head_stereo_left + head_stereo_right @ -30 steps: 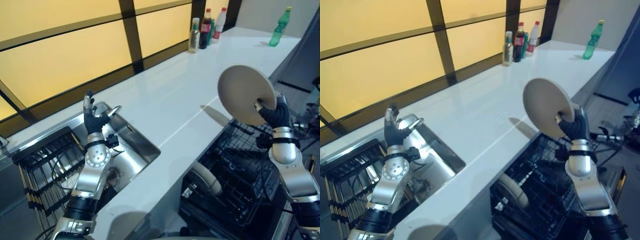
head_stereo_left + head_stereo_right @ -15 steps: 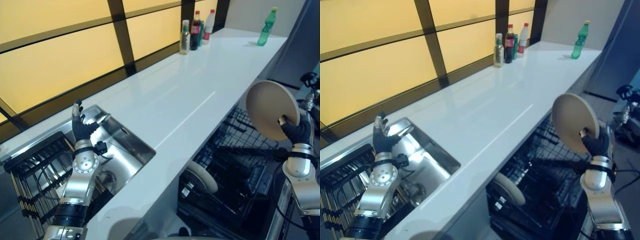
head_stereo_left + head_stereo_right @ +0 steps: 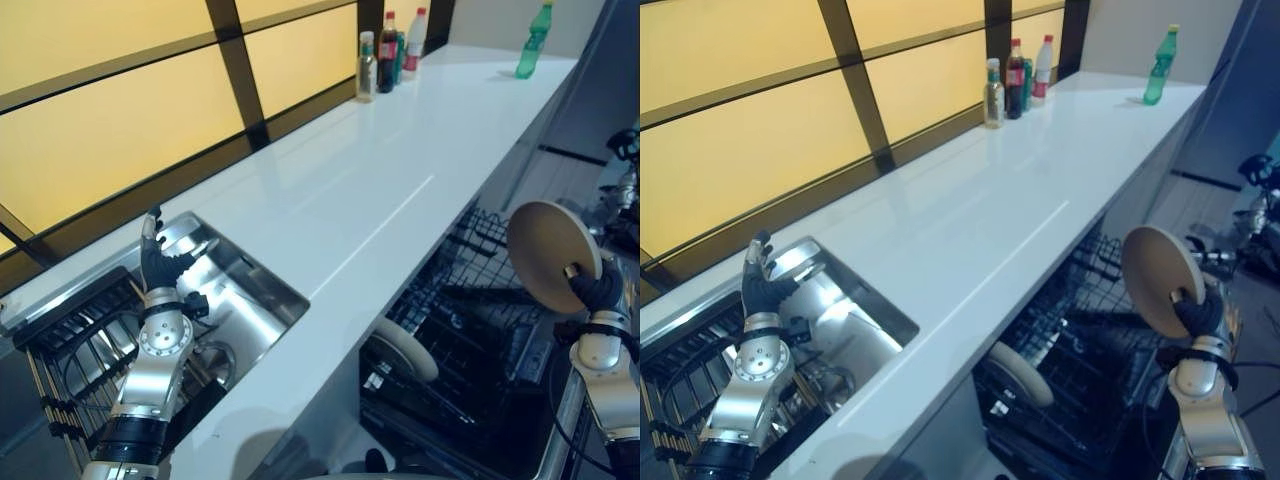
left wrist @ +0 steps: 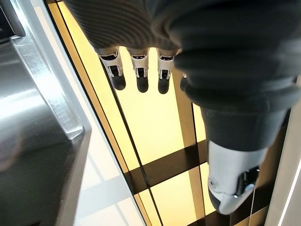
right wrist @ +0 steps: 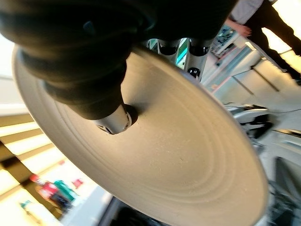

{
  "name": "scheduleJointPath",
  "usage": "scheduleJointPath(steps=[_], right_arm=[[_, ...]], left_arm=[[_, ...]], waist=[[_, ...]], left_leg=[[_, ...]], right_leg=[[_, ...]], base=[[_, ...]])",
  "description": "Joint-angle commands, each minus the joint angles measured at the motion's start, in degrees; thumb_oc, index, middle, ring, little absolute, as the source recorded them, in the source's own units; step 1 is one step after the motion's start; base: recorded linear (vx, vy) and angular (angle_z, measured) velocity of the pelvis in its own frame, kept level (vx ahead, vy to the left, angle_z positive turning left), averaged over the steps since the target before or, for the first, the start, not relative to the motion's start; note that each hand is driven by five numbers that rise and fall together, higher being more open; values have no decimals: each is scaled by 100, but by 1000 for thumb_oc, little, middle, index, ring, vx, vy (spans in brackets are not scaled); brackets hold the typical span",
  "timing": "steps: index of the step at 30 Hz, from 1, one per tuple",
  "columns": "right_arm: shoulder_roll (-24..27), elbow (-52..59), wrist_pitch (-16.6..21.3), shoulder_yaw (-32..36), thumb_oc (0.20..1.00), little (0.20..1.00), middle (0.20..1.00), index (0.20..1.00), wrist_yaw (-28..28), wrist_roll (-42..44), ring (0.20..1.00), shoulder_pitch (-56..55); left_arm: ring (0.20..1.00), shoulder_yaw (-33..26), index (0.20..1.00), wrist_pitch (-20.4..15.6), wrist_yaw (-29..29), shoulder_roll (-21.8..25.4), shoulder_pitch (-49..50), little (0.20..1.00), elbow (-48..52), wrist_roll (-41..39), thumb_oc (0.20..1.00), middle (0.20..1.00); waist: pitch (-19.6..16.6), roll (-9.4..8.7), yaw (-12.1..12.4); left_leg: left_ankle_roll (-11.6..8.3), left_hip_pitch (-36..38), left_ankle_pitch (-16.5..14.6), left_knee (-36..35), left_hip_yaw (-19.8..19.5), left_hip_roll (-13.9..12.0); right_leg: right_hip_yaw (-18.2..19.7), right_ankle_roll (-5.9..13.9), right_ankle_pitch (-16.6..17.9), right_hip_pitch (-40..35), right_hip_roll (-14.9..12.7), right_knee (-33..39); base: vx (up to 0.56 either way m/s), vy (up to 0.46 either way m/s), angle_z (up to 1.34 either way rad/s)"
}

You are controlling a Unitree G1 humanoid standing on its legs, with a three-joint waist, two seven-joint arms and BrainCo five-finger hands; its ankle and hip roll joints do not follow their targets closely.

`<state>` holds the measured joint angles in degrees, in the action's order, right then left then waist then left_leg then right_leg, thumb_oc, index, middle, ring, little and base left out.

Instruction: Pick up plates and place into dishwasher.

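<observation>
The right hand (image 3: 592, 293) is gripping a beige plate (image 3: 552, 255) at its lower edge, thumb pressing on the near face and fingers curling behind the rim. The plate is standing roughly upright, its face turned toward the counter, and is hanging in the air above the right side of the open dishwasher rack (image 3: 470, 330). In the right wrist view the thumb (image 5: 110, 117) is bearing on the concave face of the plate (image 5: 178, 155), and a person (image 5: 261, 19) is showing beyond the rim.

A second, pale plate (image 3: 400, 348) is standing on edge in the near left part of the black wire rack, just beside the counter front.

The left hand (image 3: 160, 262) is hovering above the steel sink (image 3: 250, 300), palm upright, fingers straight and spread, holding nothing. In the left wrist view its fingers (image 4: 138, 70) are extending straight with the thumb (image 4: 235, 183) apart from them.

A black wire dish rack (image 3: 70, 340) is sitting in the left part of the sink. The white countertop (image 3: 350, 190) is running away from the sink; a group of bottles (image 3: 388, 45) is standing at its far end by the window, and a green bottle (image 3: 535, 28) is standing well apart from them to the right
</observation>
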<state>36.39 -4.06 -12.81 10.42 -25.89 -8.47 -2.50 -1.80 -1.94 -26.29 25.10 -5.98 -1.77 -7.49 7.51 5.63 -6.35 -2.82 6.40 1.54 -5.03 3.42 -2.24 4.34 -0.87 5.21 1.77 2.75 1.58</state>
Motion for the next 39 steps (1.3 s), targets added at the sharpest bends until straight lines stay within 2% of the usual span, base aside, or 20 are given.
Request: scheduleJointPath(steps=[1, 7, 11, 17, 21, 29, 39], right_arm=[[192, -32, 126, -251, 200, 200, 200, 200, -200, -495, 200, 262], [289, -345, 76, -616, 200, 200, 200, 200, -112, -603, 200, 425], [481, -595, -41, -1101, 200, 200, 200, 200, -10, -1227, 200, 825], [844, -1118, -310, -1904, 200, 200, 200, 200, -149, -1235, 200, 1840], [968, -1241, -380, -2099, 200, 200, 200, 200, -156, -1316, 200, 2216], [1350, -1417, -722, -2507, 200, 200, 200, 200, 97, -2386, 200, 2695], [1617, -1491, -1035, -2695, 200, 200, 200, 200, 597, -2427, 200, 3148]], left_arm=[[1000, -206, 1000, -291, -83, 473, -14, 1000, -95, 314, 1000, 1000], [1000, -105, 1000, -244, -201, 560, -95, 1000, -41, 311, 1000, 1000], [1000, 69, 1000, -307, -437, 701, -404, 1000, -167, 331, 1000, 1000], [1000, 299, 1000, -328, -728, 1196, -1194, 1000, -404, 10, 1000, 1000], [1000, 371, 1000, -341, -885, 1358, -1456, 1000, -482, -108, 1000, 1000], [1000, 408, 1000, -408, -1138, 1536, -1727, 1000, -493, -169, 1000, 1000], [1000, 391, 1000, -518, -1323, 1601, -1858, 1000, -487, -132, 1000, 1000]], waist=[[-15, -286, 47], [188, -306, 155], [456, -326, 220], [887, -324, 321], [1066, -305, 347], [1469, -284, 366], [1842, -180, 343]], left_leg=[[350, -289, -680, 409, -109, 410], [306, -651, -573, 571, -198, 410], [274, -1007, -487, 668, -227, 401], [248, -1639, -379, 793, -258, 373], [241, -1881, -302, 763, -281, 355], [224, -2207, -137, 676, -256, 300], [227, -2472, 23, 555, -225, 343]], right_leg=[[108, 776, -666, -93, -484, -330], [85, 790, -633, 151, -504, -414], [93, 796, -615, 409, -494, -459], [65, 744, -558, 882, -464, -454], [50, 715, -520, 1102, -447, -433], [-46, 654, -420, 1432, -428, -436], [-171, 642, -329, 1834, -472, -541]], base=[[38, -25, -1], [-37, -28, 0], [-143, -51, -2], [-216, -49, -3], [-110, -24, -3], [-80, -22, 4], [-60, 2, 2]])
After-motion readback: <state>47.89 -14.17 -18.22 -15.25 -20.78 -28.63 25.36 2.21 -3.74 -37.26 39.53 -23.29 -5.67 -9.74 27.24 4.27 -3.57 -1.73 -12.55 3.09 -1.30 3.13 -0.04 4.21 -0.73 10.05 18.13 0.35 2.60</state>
